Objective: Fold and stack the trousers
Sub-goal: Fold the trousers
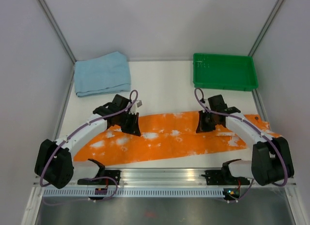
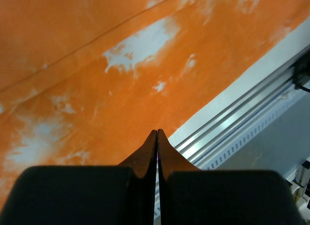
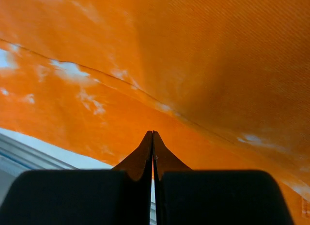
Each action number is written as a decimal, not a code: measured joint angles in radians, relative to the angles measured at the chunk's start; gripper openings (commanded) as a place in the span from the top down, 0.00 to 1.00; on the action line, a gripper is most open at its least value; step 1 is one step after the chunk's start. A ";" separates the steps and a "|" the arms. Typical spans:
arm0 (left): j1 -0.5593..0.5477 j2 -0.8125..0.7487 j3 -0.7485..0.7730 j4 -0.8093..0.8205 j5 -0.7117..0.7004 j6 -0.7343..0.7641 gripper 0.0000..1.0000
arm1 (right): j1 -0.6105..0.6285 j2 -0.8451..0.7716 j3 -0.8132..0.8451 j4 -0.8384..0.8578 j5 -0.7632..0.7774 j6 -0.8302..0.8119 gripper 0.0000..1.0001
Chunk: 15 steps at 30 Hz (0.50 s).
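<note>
Both jaws are pressed together: left gripper and right gripper hold nothing over the middle of the orange trousers.

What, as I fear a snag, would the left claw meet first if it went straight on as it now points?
The trousers. The left claw, shut, points down at the orange cloth, which fills the line just ahead of its tips. Whether the tips already touch it I cannot tell.
</note>
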 measured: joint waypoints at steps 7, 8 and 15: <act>-0.045 -0.005 -0.181 0.014 -0.131 -0.172 0.98 | 0.027 0.113 -0.023 0.024 0.172 0.115 1.00; -0.045 -0.004 -0.198 0.019 -0.144 -0.188 0.98 | 0.028 0.124 -0.034 0.038 0.190 0.132 1.00; -0.045 0.105 -0.226 0.075 -0.218 -0.252 0.98 | 0.042 0.150 -0.056 0.078 0.230 0.222 1.00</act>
